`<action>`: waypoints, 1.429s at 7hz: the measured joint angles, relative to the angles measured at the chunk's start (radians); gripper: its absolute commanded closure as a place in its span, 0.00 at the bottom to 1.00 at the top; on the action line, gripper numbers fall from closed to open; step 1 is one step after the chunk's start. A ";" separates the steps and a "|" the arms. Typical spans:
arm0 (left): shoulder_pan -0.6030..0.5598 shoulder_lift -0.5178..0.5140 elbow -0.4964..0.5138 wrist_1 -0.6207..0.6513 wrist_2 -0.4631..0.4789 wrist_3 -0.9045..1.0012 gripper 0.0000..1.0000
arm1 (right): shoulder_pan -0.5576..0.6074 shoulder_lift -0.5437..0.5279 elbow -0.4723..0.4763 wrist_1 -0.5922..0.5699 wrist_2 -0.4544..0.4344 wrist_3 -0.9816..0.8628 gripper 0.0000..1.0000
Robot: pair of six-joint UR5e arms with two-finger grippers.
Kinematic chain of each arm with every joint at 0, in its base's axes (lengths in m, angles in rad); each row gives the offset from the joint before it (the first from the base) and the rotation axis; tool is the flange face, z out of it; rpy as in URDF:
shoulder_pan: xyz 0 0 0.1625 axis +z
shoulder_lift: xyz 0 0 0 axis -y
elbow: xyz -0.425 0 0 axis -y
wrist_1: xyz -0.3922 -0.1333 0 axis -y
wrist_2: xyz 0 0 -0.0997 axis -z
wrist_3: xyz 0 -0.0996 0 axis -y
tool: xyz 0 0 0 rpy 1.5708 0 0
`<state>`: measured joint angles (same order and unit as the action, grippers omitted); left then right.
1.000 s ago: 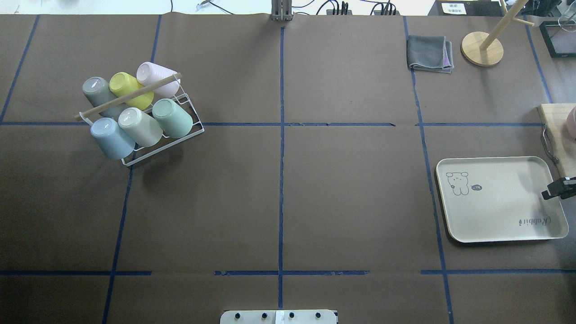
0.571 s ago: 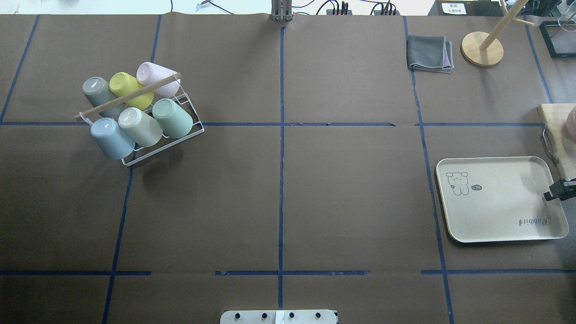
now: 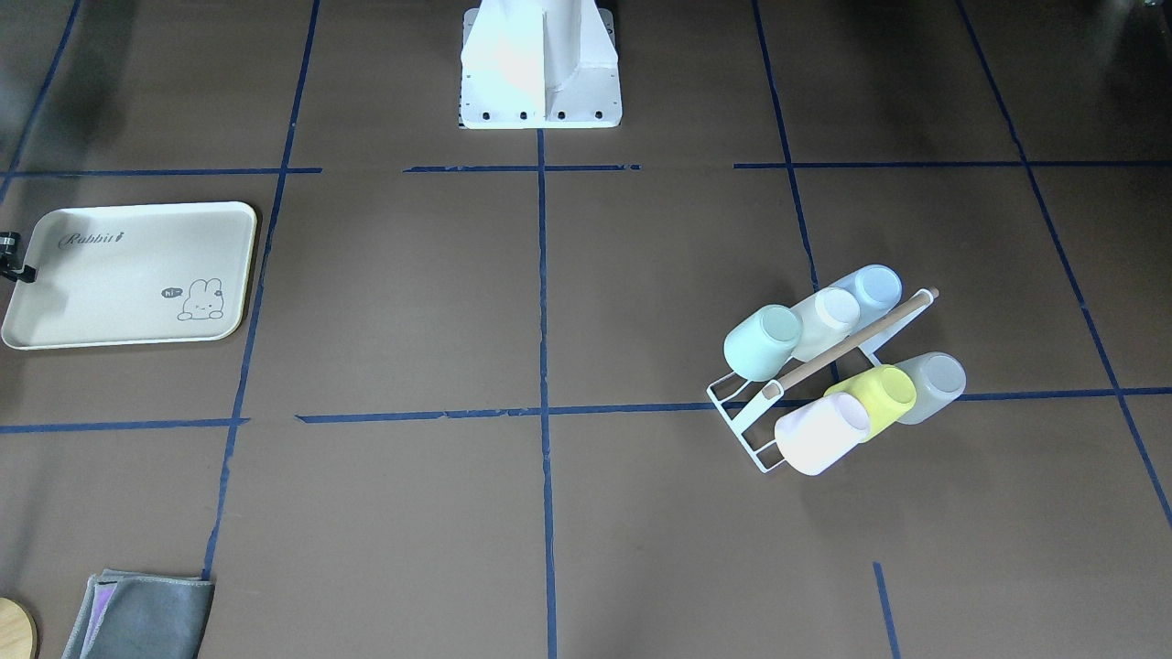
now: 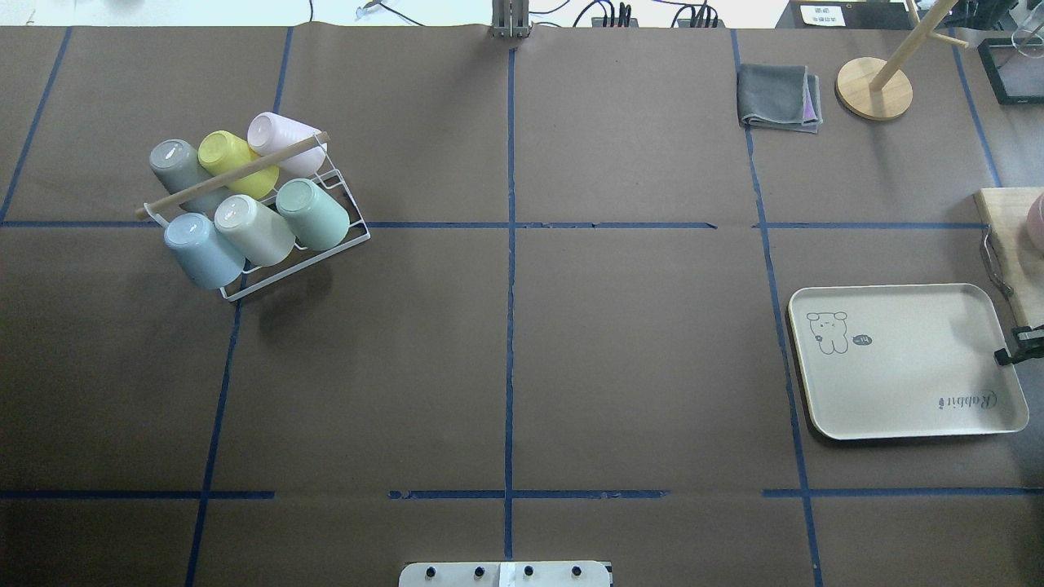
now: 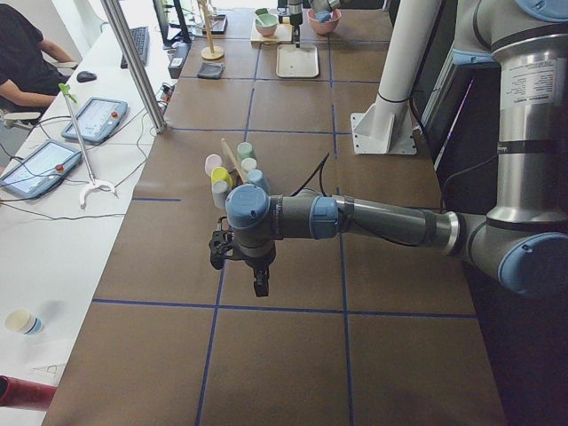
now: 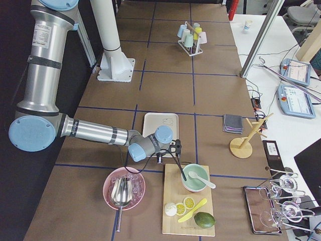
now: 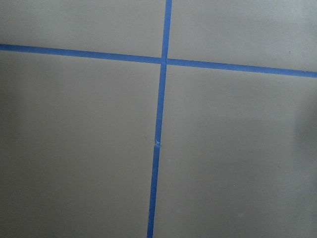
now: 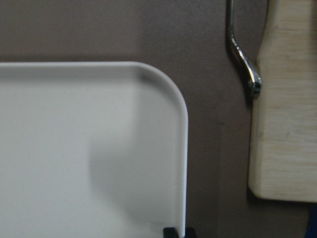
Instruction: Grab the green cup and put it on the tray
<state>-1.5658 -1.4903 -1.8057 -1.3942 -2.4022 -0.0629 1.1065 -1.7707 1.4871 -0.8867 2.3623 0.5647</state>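
The green cup (image 4: 312, 214) lies tilted, bottom up, in a white wire rack (image 4: 359, 236) on the table's left, at the rack's right end of the near row; it also shows in the front view (image 3: 763, 341). The cream tray (image 4: 897, 383) lies bare at the right, also in the front view (image 3: 110, 284) and the right wrist view (image 8: 74, 148). My right gripper (image 4: 1019, 349) sits at the tray's right edge, half out of frame; I cannot tell its state. My left gripper (image 5: 259, 286) hangs over bare table short of the rack; I cannot tell its state.
The rack also holds yellow (image 4: 231, 159), pink (image 4: 285, 134), grey (image 4: 175, 163), blue (image 4: 200, 249) and cream (image 4: 253, 228) cups under a wooden handle. A cutting board (image 4: 1007, 236) and a metal handle (image 8: 245, 64) lie just right of the tray. A grey cloth (image 4: 777, 96) lies at the back right.
My right gripper has barely moved and is still at the tray's right edge. The cups and rack have not moved.
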 measured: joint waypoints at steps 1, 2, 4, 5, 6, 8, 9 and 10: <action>0.000 -0.004 0.001 0.001 0.000 0.000 0.00 | 0.000 0.003 0.009 0.000 0.000 0.000 1.00; 0.000 -0.007 0.000 0.001 0.000 0.000 0.00 | 0.001 0.006 0.037 0.000 0.006 0.001 1.00; 0.000 -0.007 0.009 -0.007 -0.005 0.004 0.00 | -0.001 0.028 0.102 -0.005 0.039 0.056 1.00; 0.000 -0.006 0.009 -0.009 -0.008 0.004 0.00 | -0.011 0.055 0.123 -0.004 0.059 0.121 1.00; 0.000 -0.005 0.007 -0.010 -0.009 0.004 0.00 | -0.032 0.082 0.141 -0.006 0.072 0.168 1.00; 0.000 -0.004 0.002 -0.012 -0.011 0.005 0.00 | -0.101 0.150 0.175 -0.010 0.081 0.288 1.00; 0.000 -0.003 0.002 -0.020 -0.008 0.010 0.00 | -0.149 0.197 0.186 -0.010 0.079 0.358 1.00; 0.000 -0.003 0.003 -0.033 -0.003 0.014 0.00 | -0.199 0.246 0.190 -0.011 0.071 0.432 1.00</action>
<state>-1.5660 -1.4934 -1.8031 -1.4271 -2.4051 -0.0487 0.9074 -1.5242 1.6769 -0.8974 2.4335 0.9968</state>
